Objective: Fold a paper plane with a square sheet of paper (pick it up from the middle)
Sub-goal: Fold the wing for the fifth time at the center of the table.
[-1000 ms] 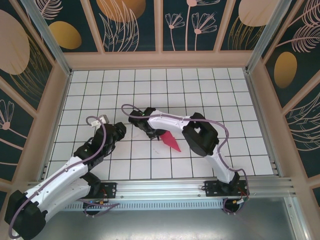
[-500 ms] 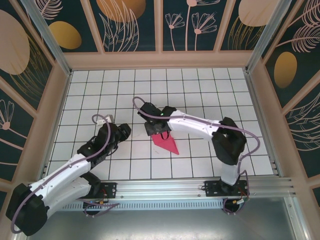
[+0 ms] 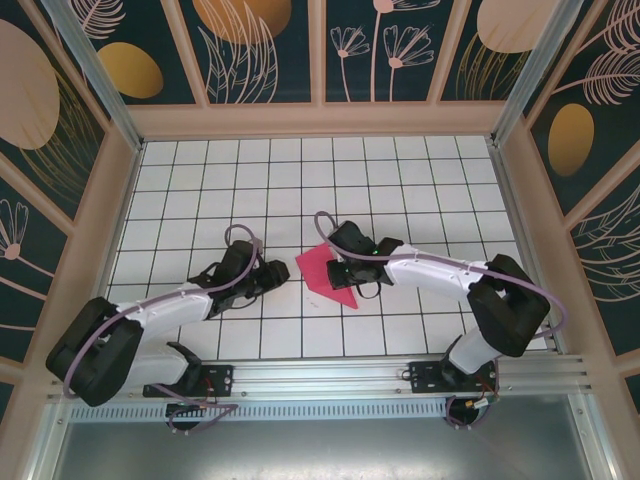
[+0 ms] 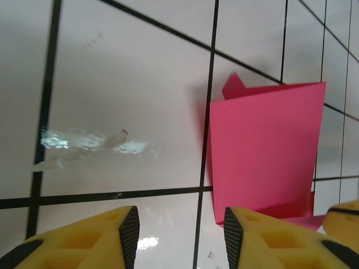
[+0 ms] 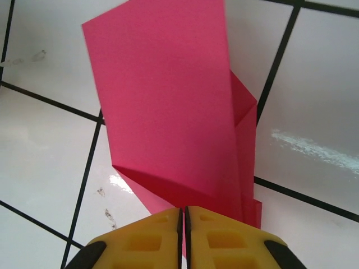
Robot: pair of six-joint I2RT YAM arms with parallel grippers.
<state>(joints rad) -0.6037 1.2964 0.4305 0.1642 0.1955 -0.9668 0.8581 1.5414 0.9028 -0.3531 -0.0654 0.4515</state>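
Lying flat near the middle of the white tiled tabletop with black grid lines [image 3: 400, 180]: a folded sheet of thin magenta-pink paper [image 3: 325, 272], tapering to a point toward the near right. Flanked by both arms when seen from above, with the left gripper [image 3: 281, 271] just beside the paper's left edge and the right gripper [image 3: 340, 262] over its right part. Finger spacing too small to read from up there.

Plain from the right wrist: two yellow fingers [image 5: 140, 241] pressed together, the right gripper [image 5: 183, 235] shut above the near end of the paper [image 5: 168, 101], pink showing through the seam between them. Layering also visible here, unreadable from above: a broad top panel, with narrower flaps stepping out along its right side.

From the left wrist: left gripper [image 4: 179, 232] parted, bare tile in the gap, nothing held. Paper [image 4: 263, 151] just past the right-hand finger, a small pink corner sticking up at its far-left edge.
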